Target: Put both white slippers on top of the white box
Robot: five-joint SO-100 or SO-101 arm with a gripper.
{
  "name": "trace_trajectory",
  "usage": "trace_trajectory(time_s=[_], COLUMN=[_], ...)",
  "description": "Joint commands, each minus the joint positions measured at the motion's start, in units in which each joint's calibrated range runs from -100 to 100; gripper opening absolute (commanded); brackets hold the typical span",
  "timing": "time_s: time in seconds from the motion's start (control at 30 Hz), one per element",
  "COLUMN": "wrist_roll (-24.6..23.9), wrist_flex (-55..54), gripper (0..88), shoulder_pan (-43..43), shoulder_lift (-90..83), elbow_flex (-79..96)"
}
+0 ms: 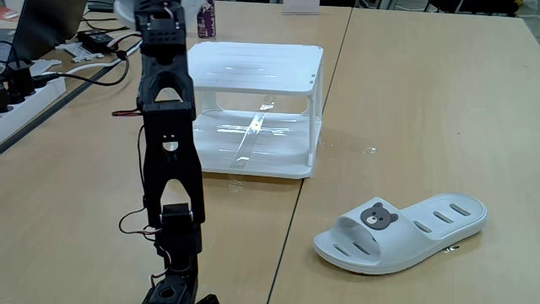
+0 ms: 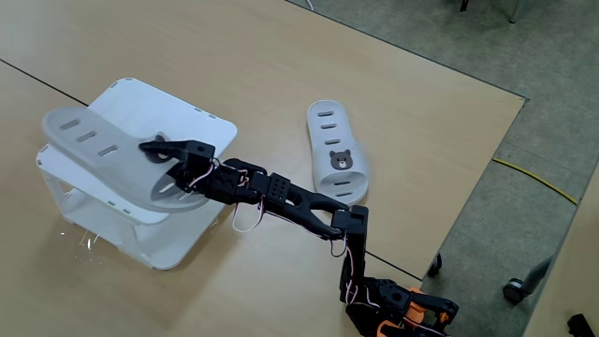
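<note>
Pincer (image 2: 161,150) status: closed on the bear-badge end of one white slipper (image 2: 103,150), as seen in a fixed view from above. My arm (image 2: 281,197) stretches out from its base (image 2: 402,309) at the near table edge, and the pincer sits over the white box (image 2: 201,126).

Held slipper: it is held in the air, well above the box top. Its long axis runs away from my pincer toward the far left corner of the box, with the heel end and oval slots overhanging that corner.

Box contents: in the lower fixed view, the bottom tier of the white box (image 1: 253,127) holds nothing I can make out apart from reflections on its see-through walls.

Second slipper (image 2: 337,150): on the table (image 2: 412,94), well apart from my pincer and right of the box in the view from above. Its long axis runs at a clear slant to the box's sides; the bear badge is at the end closer to my base.
</note>
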Motion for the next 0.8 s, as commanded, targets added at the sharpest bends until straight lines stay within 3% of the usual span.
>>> trace_trajectory(time_s=[0.0, 0.3, 0.77], wrist_roll=[0.4, 0.4, 0.4], wrist_flex=[-0.1, -0.5, -0.5], gripper=[0.8, 0.8, 0.8], shoulder_pan=[-0.3, 3.6, 6.0], shoulder_lift=[-6.8, 3.5, 35.5], elbow_flex=[-5.4, -10.4, -46.6])
